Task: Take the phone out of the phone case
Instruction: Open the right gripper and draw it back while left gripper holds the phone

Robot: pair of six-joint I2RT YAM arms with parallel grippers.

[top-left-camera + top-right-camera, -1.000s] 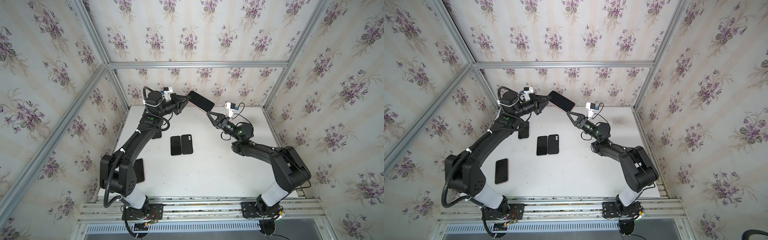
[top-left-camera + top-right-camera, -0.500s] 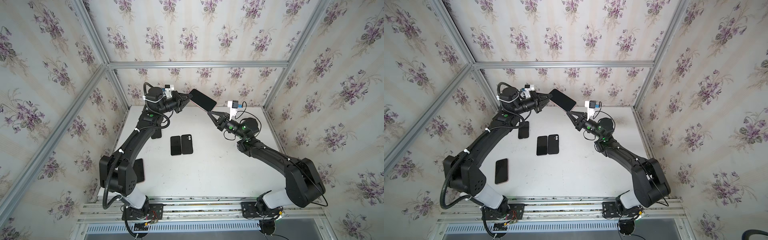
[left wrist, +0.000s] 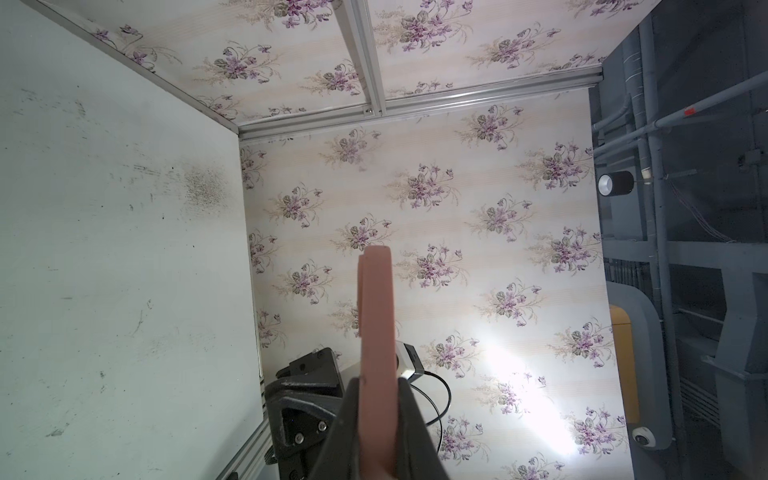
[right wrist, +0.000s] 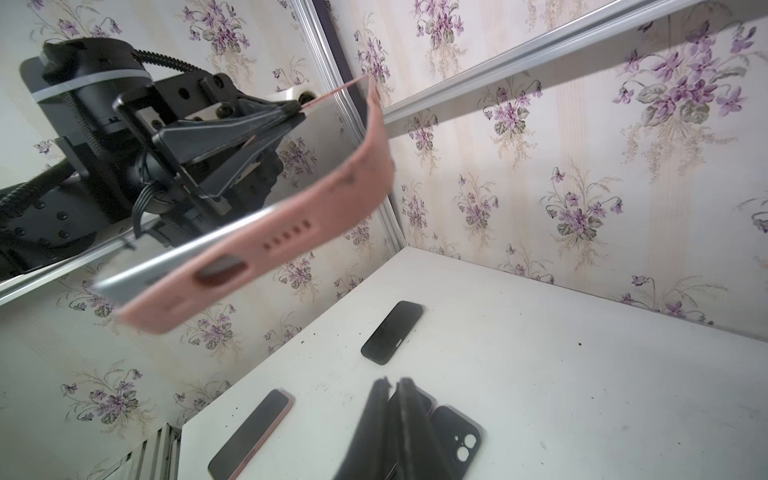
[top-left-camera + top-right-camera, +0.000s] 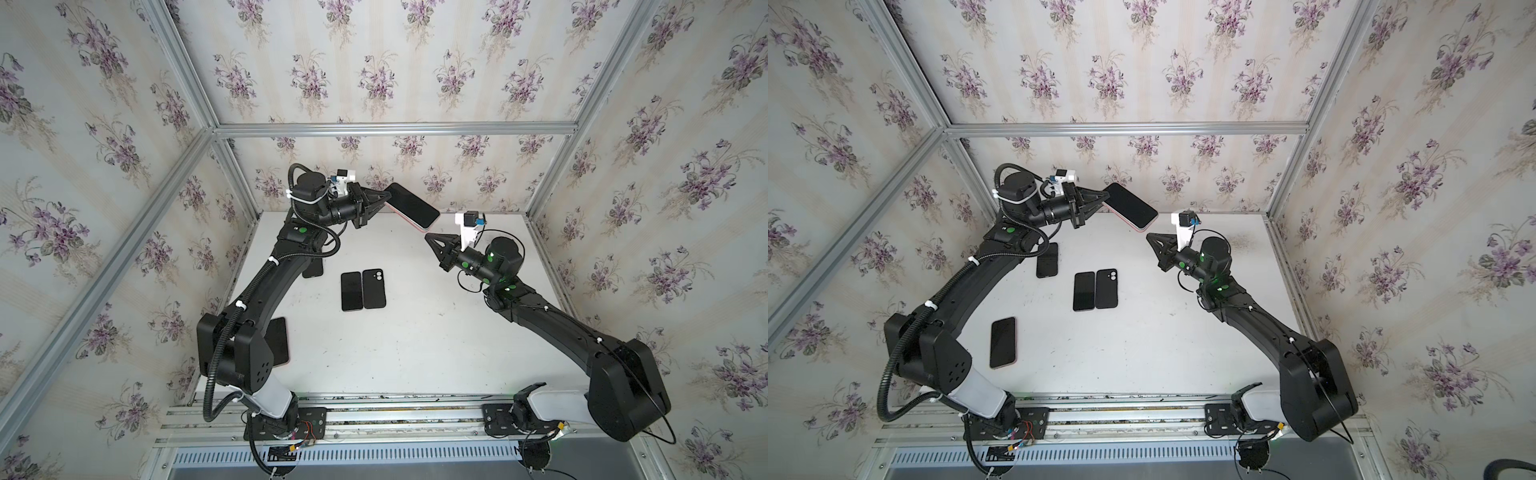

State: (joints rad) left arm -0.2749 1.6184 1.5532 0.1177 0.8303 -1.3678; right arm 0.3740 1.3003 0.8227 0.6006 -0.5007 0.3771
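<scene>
**Asker:** What do the top views give you?

**Me:** In both top views my left gripper [image 5: 384, 198] [image 5: 1102, 195] is clamped on one end of the pink phone case [image 5: 405, 219] [image 5: 1125, 219]. It holds the case in the air over the back of the table [image 5: 415, 353]. The phone [image 5: 411, 205] [image 5: 1130, 204] sits inside the case, dark screen up. My right gripper [image 5: 428, 237] [image 5: 1148, 236] hangs just below the case's free end, apart from it.

**Asker:** And on the table?

**Me:** Mid-table, a dark phone [image 5: 351, 291] lies touching a black piece [image 5: 374, 289] with two camera rings. Whether that piece is a case holding anything, I cannot tell.

**Asker:** The left wrist view?

**Me:** The phone case [image 3: 376, 324] stands edge-on, squeezed from both sides by my left gripper's fingers [image 3: 415, 436]. The phone inside is hidden here.

**Asker:** The right wrist view?

**Me:** The phone case [image 4: 291, 237] shows its bottom edge, with a port slot and a row of holes. A grey strip of the phone [image 4: 158, 272] shows above the pink rim. My left gripper [image 4: 297, 110] pinches the far end. My right gripper [image 4: 395, 384] grips nothing. Its fingers [image 4: 370, 428] lie close, with a slit between them. Whether they are fully together I cannot tell.
</scene>
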